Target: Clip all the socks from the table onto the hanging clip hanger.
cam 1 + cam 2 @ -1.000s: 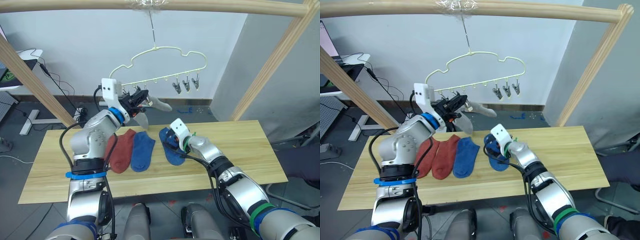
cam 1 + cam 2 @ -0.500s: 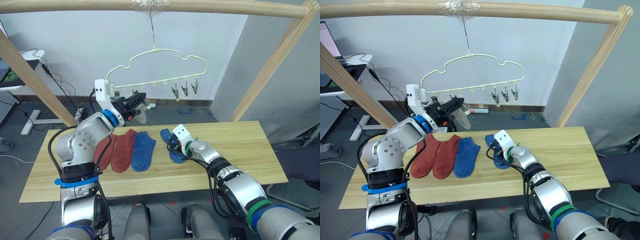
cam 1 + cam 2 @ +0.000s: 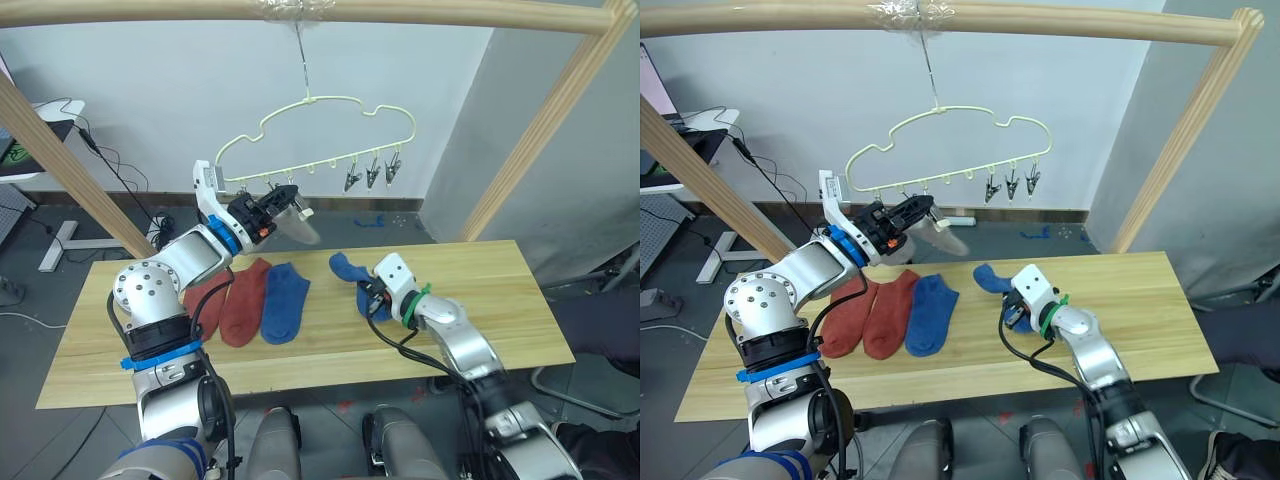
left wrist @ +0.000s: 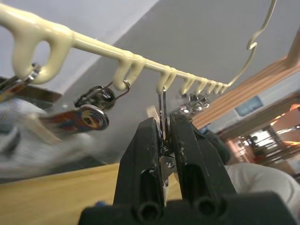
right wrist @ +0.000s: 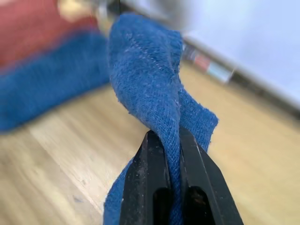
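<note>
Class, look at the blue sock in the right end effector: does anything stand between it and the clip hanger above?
Nothing visible does. The blue sock in the right end effector has open air up to the clip hanger.

The hanger was pale yellow; socks were rust-red, blue and grey; the table light wood.

Socks spread across the plank tabletop.
On the left, two rust-red socks lie side by side with a blue sock just beside them; further right, a second blue sock rests partly on the wood.
</note>
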Tool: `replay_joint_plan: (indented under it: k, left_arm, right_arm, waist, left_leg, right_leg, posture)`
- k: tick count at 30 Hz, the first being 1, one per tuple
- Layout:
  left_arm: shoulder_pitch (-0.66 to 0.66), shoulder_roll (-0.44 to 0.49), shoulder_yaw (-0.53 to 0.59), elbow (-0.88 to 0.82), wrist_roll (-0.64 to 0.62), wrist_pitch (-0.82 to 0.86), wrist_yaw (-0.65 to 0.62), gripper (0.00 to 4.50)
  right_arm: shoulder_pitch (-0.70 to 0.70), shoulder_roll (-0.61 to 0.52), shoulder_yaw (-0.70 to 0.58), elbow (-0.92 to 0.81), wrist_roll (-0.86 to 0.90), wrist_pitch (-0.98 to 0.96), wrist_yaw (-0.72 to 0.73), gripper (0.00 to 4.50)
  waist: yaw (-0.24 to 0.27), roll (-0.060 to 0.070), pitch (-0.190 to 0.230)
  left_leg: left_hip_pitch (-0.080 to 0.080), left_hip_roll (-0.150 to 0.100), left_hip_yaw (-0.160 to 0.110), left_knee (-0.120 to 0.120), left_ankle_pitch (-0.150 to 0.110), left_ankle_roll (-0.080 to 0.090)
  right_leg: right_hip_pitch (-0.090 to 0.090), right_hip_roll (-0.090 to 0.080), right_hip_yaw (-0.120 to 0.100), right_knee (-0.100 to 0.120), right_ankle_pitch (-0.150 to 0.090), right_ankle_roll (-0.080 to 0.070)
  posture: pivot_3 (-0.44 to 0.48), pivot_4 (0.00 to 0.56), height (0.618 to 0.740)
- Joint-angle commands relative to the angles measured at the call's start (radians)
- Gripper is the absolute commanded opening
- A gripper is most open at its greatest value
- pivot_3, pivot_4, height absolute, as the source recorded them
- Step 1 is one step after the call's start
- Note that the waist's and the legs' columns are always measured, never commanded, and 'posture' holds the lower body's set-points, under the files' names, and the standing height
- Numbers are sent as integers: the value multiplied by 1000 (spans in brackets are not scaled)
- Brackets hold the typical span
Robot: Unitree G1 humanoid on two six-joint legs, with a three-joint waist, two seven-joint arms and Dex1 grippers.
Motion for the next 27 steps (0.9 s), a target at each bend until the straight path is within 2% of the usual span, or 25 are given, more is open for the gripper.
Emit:
replay_joint_plan:
  k: [1, 7, 27]
  left_arm:
    - [0, 9, 4, -3, -42, 22, 28, 39]
    - [-4, 4, -22, 4, -49, 3, 37, 39]
    - [8, 20, -42, 22, -58, -39, 6, 39]
  right_arm:
    - [32, 9, 3, -276, 29, 127, -24, 15]
    - [-10, 54, 0, -374, 48, 234, -71, 15]
    - [-69, 95, 49, -316, 76, 230, -94, 15]
  waist:
    - [1, 0, 0]
    - [4, 0, 0]
    - [3, 0, 0]
  left_leg:
    - [0, 0, 0, 0, 0, 0]
    - [0, -1, 0, 0, 1, -2]
    - [-1, -1, 1, -2, 1, -2]
  right_leg:
    - [0, 0, 0, 0, -1, 1]
    - [0, -1, 1, -1, -1, 2]
    - [0, 0, 0, -7, 0, -1]
  posture:
    - [21, 203, 740]
    - [7, 201, 740]
    - [24, 212, 740]
